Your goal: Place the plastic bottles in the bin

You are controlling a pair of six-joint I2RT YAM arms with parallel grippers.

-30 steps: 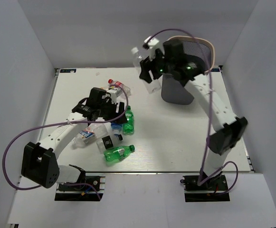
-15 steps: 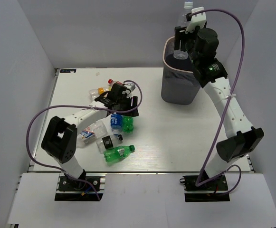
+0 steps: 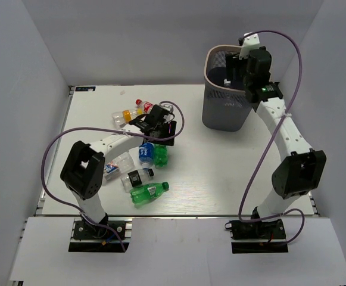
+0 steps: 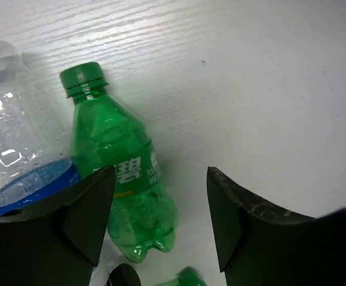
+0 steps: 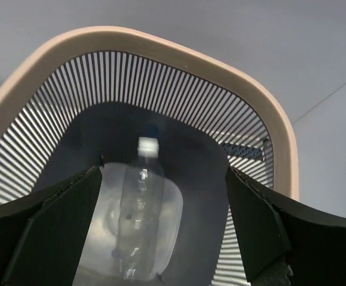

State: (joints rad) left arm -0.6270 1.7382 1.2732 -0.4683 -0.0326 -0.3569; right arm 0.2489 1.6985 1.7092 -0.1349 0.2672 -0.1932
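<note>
A clear white-capped bottle [image 5: 142, 196] is inside the grey mesh bin [image 3: 223, 110] at the far right of the table [image 3: 232, 167]. It sits directly below the right gripper [image 3: 235, 68], whose jaws stand wide apart and empty over the beige rim. The other bottles lie clustered on the left, where the left gripper [image 4: 161, 176] hovers over a green bottle [image 4: 122, 179] beside a clear blue-labelled bottle [image 4: 18, 149], its jaws parted and holding nothing.
</note>
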